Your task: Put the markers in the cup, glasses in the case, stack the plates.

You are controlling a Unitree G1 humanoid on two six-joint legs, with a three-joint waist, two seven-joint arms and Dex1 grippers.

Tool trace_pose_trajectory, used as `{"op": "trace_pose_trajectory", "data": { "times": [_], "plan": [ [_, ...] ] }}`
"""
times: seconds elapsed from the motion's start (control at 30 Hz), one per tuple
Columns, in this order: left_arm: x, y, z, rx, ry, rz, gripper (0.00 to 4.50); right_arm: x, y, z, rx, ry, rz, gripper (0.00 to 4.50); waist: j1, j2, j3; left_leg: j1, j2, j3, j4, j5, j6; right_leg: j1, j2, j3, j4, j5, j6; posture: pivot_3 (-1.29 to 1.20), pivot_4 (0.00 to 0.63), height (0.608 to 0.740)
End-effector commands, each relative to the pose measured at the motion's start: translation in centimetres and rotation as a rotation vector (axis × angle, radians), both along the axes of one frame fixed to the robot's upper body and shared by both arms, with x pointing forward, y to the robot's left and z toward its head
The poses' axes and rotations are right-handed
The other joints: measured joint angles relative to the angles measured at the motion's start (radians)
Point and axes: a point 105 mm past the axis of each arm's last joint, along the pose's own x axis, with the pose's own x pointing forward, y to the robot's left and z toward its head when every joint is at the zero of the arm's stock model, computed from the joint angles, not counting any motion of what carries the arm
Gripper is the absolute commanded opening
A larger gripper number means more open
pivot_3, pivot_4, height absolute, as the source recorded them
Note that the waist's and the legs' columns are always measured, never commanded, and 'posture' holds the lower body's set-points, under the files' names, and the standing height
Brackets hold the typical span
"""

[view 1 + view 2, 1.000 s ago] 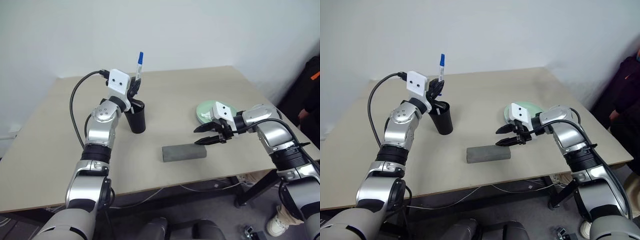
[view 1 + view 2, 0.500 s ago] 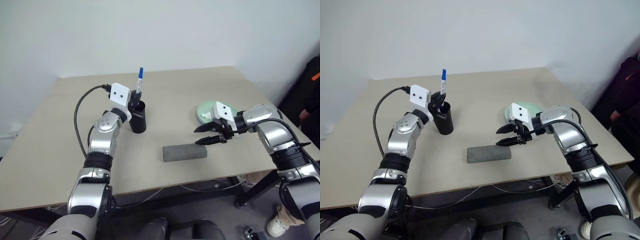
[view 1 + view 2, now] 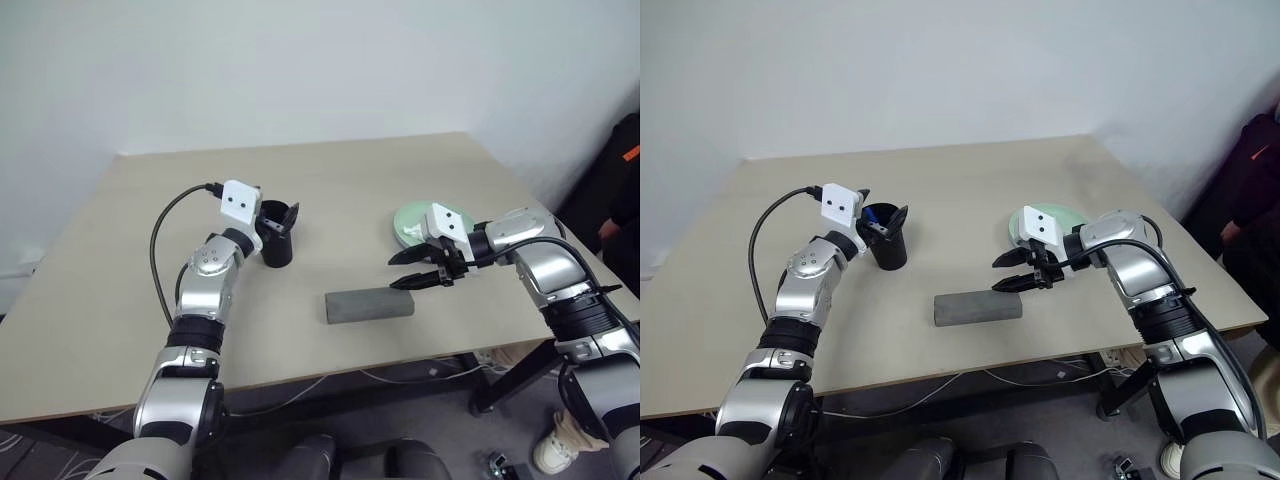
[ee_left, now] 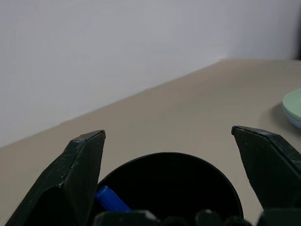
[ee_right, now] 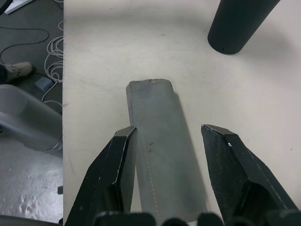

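The left gripper (image 4: pixel 169 174) is hovering wide open at the cup's (image 3: pixel 277 246) rim, holding nothing; a blue-capped marker (image 4: pixel 110 201) is lying inside. The right gripper (image 5: pixel 175 155) is hanging spread above the closed case (image 3: pixel 368 304) on the tabletop (image 3: pixel 400 170), beside the stacked plates (image 3: pixel 408 222).

Bright, even, diffuse overhead light; soft faint shadows on worktop (image 3: pixel 420 170); no glare; wrist views' near foreground blurred.

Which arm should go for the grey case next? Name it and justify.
Right. The right pincer hangs open just beside the closed case and points at it. The left pincer sits open at the cup, farther away.
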Motion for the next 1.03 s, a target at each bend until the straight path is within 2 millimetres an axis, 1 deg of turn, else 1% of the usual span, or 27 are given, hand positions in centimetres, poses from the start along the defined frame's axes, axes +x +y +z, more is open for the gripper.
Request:
{"op": "trace_pose_trajectory", "data": {
  "times": [0.03,0.1,0.17,0.27,0.33,0.43,0.53,0.63,0.73,0.83,0.93,1.03],
  "plan": [
    [-0.7,0.2,3.2,-0.007,-0.081,-0.027,4.48,0.1,-0.1,1.8,0.022,-0.062,0.01,2.35,0.0,0.0,0.0,0.0,0.0,0.0,0.0,0.0,0.0,0.0,0.0,0.0,0.0,0.0,0.0,0.0,0.0,0.74],
    [-1.2,0.3,3.9,-0.011,-0.086,-0.048,4.48,0.0,-0.1,1.9,0.022,-0.063,0.009,2.35,0.0,0.0,0.0,0.0,0.0,0.0,0.0,0.0,0.0,0.0,0.0,0.0,0.0,0.0,0.0,0.0,0.0,0.74],
    [-2.6,1.3,5.0,-0.003,-0.071,-0.107,4.48,0.1,-0.6,1.9,0.026,-0.055,-0.007,2.35,-0.007,0.0,0.0,0.0,0.0,0.0,0.0,0.0,0.0,-0.001,0.0,0.0,0.0,0.0,0.0,0.0,0.0,0.74],
    [-5.3,3.1,5.6,0.031,-0.013,-0.182,4.48,0.2,-1.2,2.2,0.044,-0.045,-0.039,2.35,-0.02,0.0,0.0,0.0,0.001,0.001,-0.002,0.0,0.0,-0.002,0.001,0.002,0.0,0.0,0.0,0.0,0.0,0.74],
    [-7.3,4.8,5.3,0.072,0.05,-0.205,4.48,0.5,-1.8,2.6,0.061,-0.041,-0.072,2.35,-0.029,0.001,0.0,0.0,0.001,0.001,-0.003,0.0,0.0,-0.002,0.001,0.002,0.0,0.0,-0.001,0.0,0.0,0.74],
    [-10.7,6.5,5.1,0.08,0.163,-0.271,4.48,0.8,-2.8,3.2,0.09,-0.04,-0.124,2.35,-0.035,0.002,0.0,0.001,0.002,0.0,-0.004,0.0,0.0,-0.002,0.002,0.002,0.0,0.0,-0.001,0.0,0.0,0.74],
    [-12.6,8.0,5.2,0.061,0.212,-0.254,4.48,1.0,-3.4,3.6,0.104,-0.046,-0.158,2.35,-0.032,0.002,0.001,0.002,0.002,0.001,-0.004,0.0,0.0,0.0,0.001,0.002,0.0,-0.001,-0.001,0.0,0.0,0.74],
    [-14.3,9.5,5.0,0.036,0.264,-0.226,4.48,1.2,-3.7,4.1,0.129,-0.045,-0.183,2.35,-0.031,0.002,0.001,0.002,0.002,0.0,-0.004,0.0,0.0,0.0,0.0,0.001,0.0,-0.002,-0.003,0.0,0.0,0.74],
    [-15.9,11.1,4.6,0.038,0.294,-0.16,4.48,0.9,-3.3,4.3,0.156,-0.023,-0.18,2.35,-0.031,0.004,0.001,0.002,0.002,0.0,-0.005,0.0,0.0,0.0,-0.001,0.001,0.001,-0.002,-0.004,0.0,0.0,0.74],
    [-17.0,11.6,4.5,0.021,0.299,-0.12,4.48,0.1,-2.4,3.9,0.169,0.006,-0.157,2.35,-0.031,0.004,0.001,0.002,0.002,0.0,-0.006,0.0,0.0,-0.002,-0.001,0.002,0.0,-0.002,-0.004,0.0,0.0,0.74],
    [-17.8,11.3,4.1,0.008,0.315,-0.114,4.48,-0.4,-1.7,3.8,0.176,0.03,-0.132,2.35,-0.029,0.004,0.001,0.001,0.003,0.001,-0.006,0.0,0.0,-0.002,-0.002,0.001,0.0,-0.002,-0.004,0.0,0.0,0.74],
    [-18.2,11.0,3.4,-0.006,0.327,-0.093,4.48,-0.5,-1.4,3.4,0.175,0.049,-0.13,2.35,-0.03,0.005,0.001,0.001,0.002,0.002,-0.006,0.0,0.0,-0.001,-0.002,0.002,0.0,-0.002,-0.004,0.0,0.0,0.74]
  ]
}}
